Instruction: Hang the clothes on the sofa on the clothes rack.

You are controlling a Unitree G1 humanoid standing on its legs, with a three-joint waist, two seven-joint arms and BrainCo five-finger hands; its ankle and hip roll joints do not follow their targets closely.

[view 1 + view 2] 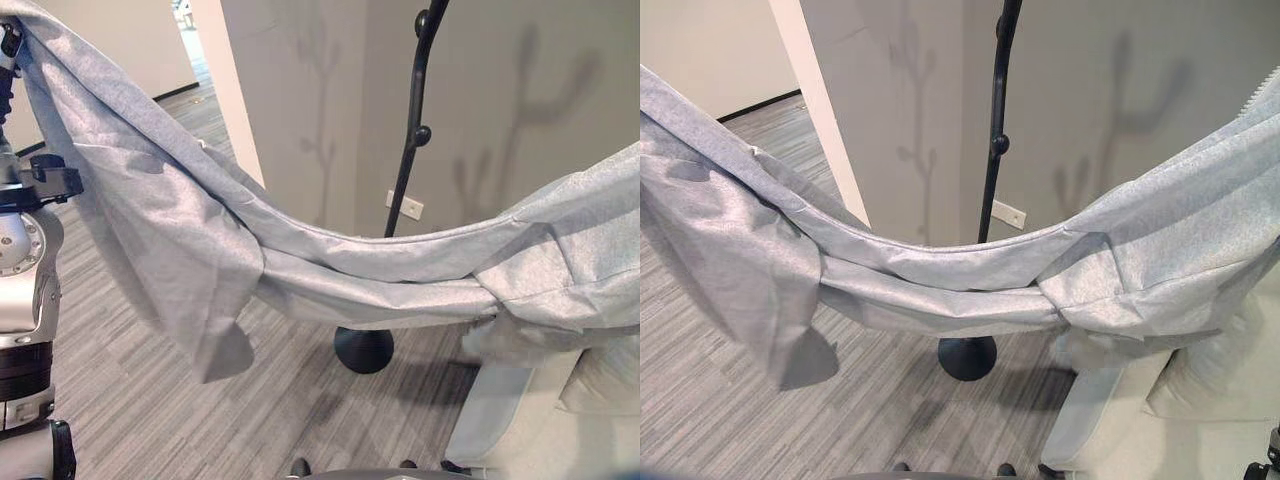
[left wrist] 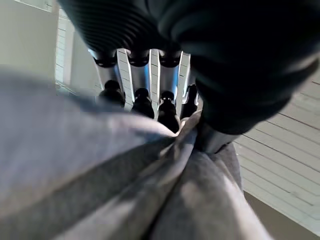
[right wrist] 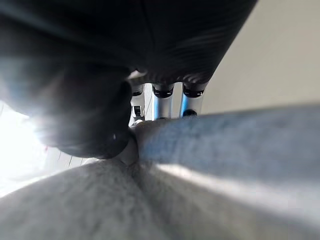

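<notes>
Garment: a light grey garment (image 1: pixel 190 240) is held up in the air, stretched across the eye views and sagging to a low middle, with a loose fold hanging on the left side.
Reason for the hold: the cloth is judged to be kept spread and lifted between both hands so that it clears the floor and can be brought up to the rack's pegs.
Left hand: the left hand (image 2: pixel 145 85) is seen in its wrist view clenched on a bunched edge of the garment, the cloth gathered between fingers and thumb.
Right hand: the right hand (image 3: pixel 165 100) is likewise closed on cloth, a fold being pinched under the thumb.
Garment relative to hands: each end is gripped high at the sides; the middle hangs below both.
Clothes rack: the black clothes rack (image 1: pixel 413 120) stands behind the sagging middle, its round base (image 1: pixel 363 350) on the striped floor (image 1: pixel 130 400).
Sofa: a pale sofa (image 1: pixel 1110 420) lies at the lower right, under the garment's right end.
</notes>
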